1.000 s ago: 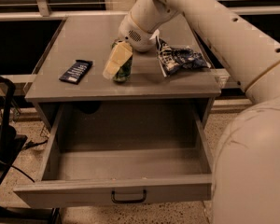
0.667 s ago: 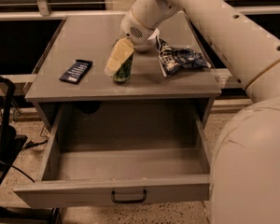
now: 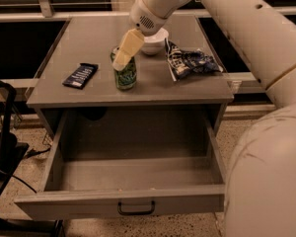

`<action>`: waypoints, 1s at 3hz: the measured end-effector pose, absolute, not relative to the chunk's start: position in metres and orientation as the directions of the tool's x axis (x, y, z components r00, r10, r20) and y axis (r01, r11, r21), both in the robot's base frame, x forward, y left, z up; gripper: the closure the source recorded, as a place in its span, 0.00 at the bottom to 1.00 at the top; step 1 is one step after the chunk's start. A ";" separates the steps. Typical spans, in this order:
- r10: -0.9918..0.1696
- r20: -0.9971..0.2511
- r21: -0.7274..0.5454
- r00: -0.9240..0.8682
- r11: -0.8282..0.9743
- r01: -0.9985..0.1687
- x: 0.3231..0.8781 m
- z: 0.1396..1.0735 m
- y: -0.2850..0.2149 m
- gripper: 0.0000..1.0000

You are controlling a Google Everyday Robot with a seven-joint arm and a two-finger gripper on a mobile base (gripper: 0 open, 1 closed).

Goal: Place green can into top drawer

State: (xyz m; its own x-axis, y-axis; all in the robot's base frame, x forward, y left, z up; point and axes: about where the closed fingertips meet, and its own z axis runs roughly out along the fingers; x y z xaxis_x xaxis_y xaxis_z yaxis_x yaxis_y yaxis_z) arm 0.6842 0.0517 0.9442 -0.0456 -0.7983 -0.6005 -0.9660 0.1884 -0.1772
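The wide grey top drawer [image 3: 123, 201], lower centre, is open and empty. The small green metal can [image 3: 126, 78] stands on the worktop [image 3: 101, 36], upper centre, with the tool [image 3: 122, 59] at its top. Whether the tool is clamped on the can cannot be told, and the transfer remains to be done.

White rounded arm shells [image 3: 246, 28] bear small dark holes, ending in a cream pincer [image 3: 122, 58] at the green can [image 3: 126, 77].
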 end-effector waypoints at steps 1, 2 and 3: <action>-0.801 -0.598 -0.213 -0.024 0.187 -0.959 0.685 0.960 0.050 0.00; -0.801 -0.598 -0.211 -0.027 0.190 -0.959 0.685 0.959 0.049 0.00; -0.800 -0.599 -0.206 -0.040 0.202 -0.957 0.685 0.954 0.046 0.00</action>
State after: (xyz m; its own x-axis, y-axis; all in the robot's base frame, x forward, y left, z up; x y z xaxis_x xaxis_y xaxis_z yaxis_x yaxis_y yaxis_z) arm 0.6851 0.0458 0.9538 -0.0398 -0.7996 -0.5992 -0.9574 0.2020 -0.2061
